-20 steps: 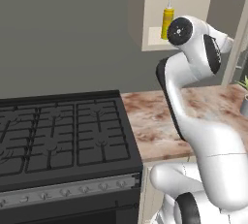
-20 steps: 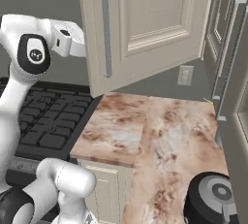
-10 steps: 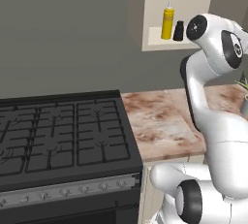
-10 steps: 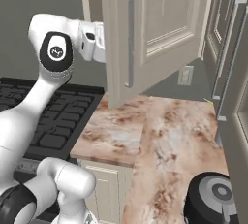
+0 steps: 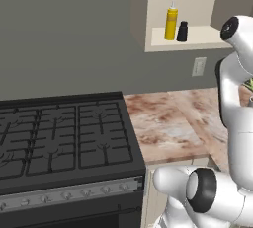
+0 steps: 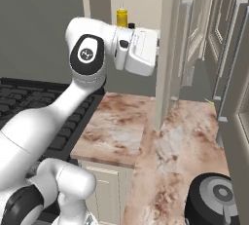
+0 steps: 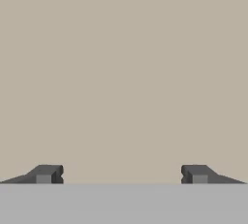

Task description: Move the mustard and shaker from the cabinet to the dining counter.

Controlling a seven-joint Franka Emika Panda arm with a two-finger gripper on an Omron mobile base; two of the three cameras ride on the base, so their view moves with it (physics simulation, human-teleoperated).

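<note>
So far nothing has been carried over, as I read it: going left to right in my left base view, past the black stove point(image 5: 59, 138), the mustard point(image 5: 171, 23) stands upright on the pale shelf of the cabinet point(image 5: 197, 37), and the shaker point(image 5: 182, 31) sits just beside it on the right, close but whether touching I cannot tell. Both pickups and both trips to the dining counter remain, and I judge we are at the very start, with the cabinet open and the bottle not yet approached. Below the shelf lies the short marbled counter point(image 5: 168, 128) beside the stove. In the right base view my arm is raised to shelf height, elbow left, the white hand pointing right against the edge of the cabinet door point(image 6: 170, 48). Through the hand view the gripper point(image 7: 121, 174) faces a plain beige surface, its jaws spread wide and holding nothing.
</note>
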